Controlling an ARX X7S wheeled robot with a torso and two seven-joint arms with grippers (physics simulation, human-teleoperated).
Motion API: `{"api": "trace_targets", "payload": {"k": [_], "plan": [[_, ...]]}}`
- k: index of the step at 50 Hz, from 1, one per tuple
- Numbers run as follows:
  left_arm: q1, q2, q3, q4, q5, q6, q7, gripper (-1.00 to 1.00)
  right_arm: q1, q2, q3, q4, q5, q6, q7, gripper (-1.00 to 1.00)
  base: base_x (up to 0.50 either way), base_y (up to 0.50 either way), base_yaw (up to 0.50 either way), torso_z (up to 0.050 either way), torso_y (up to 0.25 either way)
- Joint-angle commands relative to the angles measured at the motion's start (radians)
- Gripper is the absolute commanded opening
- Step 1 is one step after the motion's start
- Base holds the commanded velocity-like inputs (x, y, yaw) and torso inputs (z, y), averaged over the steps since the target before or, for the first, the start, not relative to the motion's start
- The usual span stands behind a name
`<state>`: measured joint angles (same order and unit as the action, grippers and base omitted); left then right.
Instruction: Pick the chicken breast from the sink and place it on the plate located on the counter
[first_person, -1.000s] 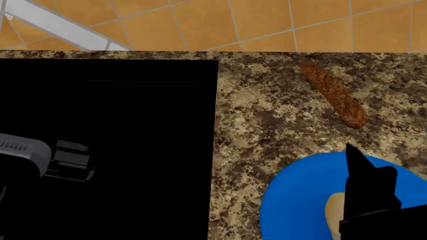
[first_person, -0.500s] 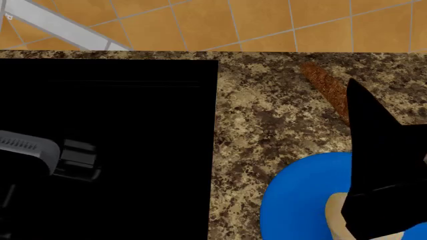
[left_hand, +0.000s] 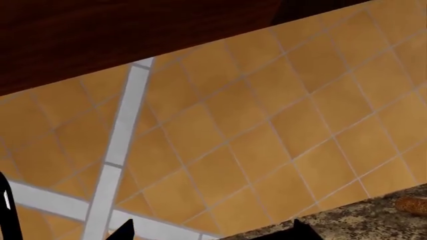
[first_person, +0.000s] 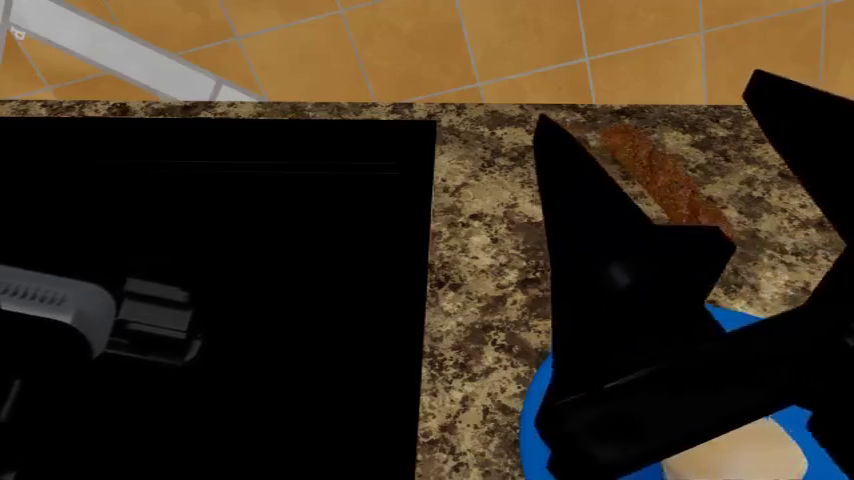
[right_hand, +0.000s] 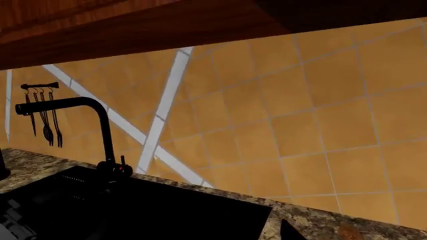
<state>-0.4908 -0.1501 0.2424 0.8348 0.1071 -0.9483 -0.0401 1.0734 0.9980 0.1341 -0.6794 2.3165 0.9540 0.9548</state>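
The right claw (first_person: 694, 160) is lifted high above the counter (first_person: 487, 250), its two black fingers spread wide apart and pinching nothing. Half a second ago it sat low over the plate (first_person: 537, 400) with the fingers closer to the food; now it has risen and fills the right side of the head view, partly covering the long reddish-brown loaf (first_person: 661, 180) behind it. Below its wrist, the chicken breast (first_person: 734, 455) lies on the blue plate, pale and free of the fingers. That reads as a release already made: the piece is out of the sink (first_person: 214, 300) and delivered, so the task looks essentially done, with only the retreat left. The left claw (first_person: 154, 320) hovers over the dark basin, barely moved in the last second; whether its fingers are spread or pressed together I cannot tell
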Motion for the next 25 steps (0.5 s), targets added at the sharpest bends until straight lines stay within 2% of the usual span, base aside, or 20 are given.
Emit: {"api": "trace_targets", "payload": {"k": [1,13,19,20,22,25], "plan": [[-0.023,-0.006,0.019,0.053,0.003,-0.051,0.001,1.0,0.062,-0.065,-0.068,-0.035,0.044,-0.208,0.086,1.0,0.0,0.0,0.0,0.0,0.0],[-0.017,-0.01,0.02,0.111,0.004,-0.087,-0.007,1.0,0.158,-0.06,-0.074,-0.088,0.142,-0.285,0.127,1.0,0.0,0.0,0.0,0.0,0.0],[-0.019,-0.013,0.051,0.211,0.046,-0.152,-0.015,1.0,0.214,-0.031,-0.066,-0.139,0.186,-0.324,0.169,1.0,0.0,0.0,0.0,0.0,0.0],[-0.003,0.02,0.056,0.212,0.132,-0.127,0.042,1.0,0.236,-0.018,-0.065,-0.151,0.198,-0.332,0.181,1.0,0.0,0.0,0.0,0.0,0.0],[0.029,0.149,0.055,0.212,0.397,-0.072,0.26,1.0,0.267,-0.001,-0.067,-0.167,0.221,-0.348,0.2,1.0,0.0,0.0,0.0,0.0,0.0],[0.038,0.15,0.065,0.212,0.412,-0.042,0.255,1.0,0.304,0.02,-0.075,-0.183,0.251,-0.366,0.223,1.0,0.0,0.0,0.0,0.0,0.0]]}}
